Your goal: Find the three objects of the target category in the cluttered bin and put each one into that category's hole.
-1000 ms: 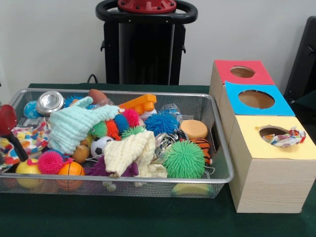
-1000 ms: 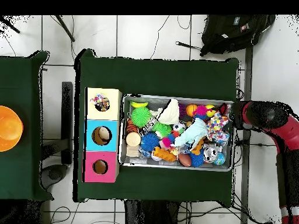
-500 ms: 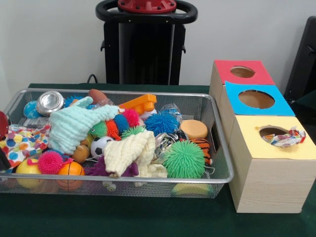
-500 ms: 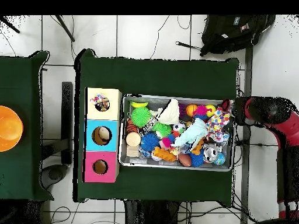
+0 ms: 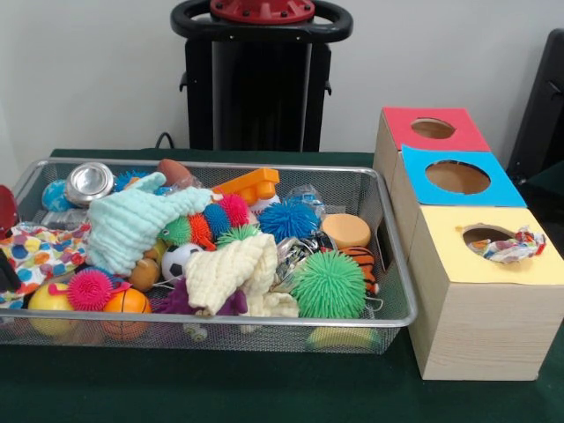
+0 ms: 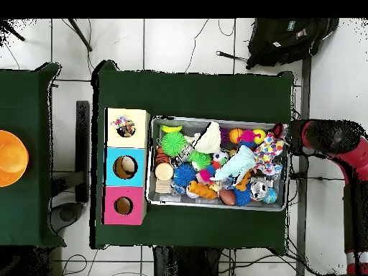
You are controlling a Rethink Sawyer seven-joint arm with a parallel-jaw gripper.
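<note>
Jaws hidden; arm (image 6: 327, 138) cut off beside bin (image 5: 388, 264).

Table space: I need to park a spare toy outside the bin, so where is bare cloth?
Free: the green table strip beyond the bin, and the strip on its opposite side. Crowded: inside the bin.

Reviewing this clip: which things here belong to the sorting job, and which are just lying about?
Job: wire bin, three-hole box, red arm, patterned cloth stuck in the yellow hole; probably also the mint cloth, cream cloth and dotted cloth.

Lying about: orange bowl, black bag; as bin clutter, green spiky ball, metal can.
</note>
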